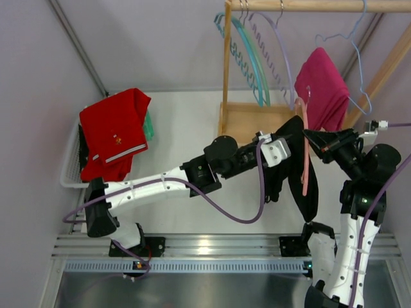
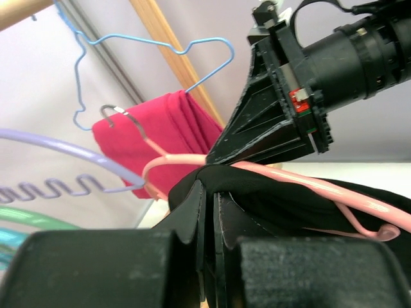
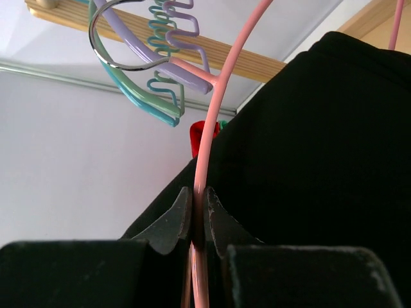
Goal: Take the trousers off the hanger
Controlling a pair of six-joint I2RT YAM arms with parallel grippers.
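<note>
Black trousers hang over a pink hanger held in the air in front of the wooden rack. My left gripper is shut on the black trousers at the fold near the hanger's bar. My right gripper is shut on the pink hanger's wire, with the trousers draped to its left. The two grippers are close together, tips almost meeting.
A wooden rack at the back carries teal and lilac hangers and a blue hanger with a magenta garment. A white basket at the left holds red clothing. The rack's base lies behind the arms.
</note>
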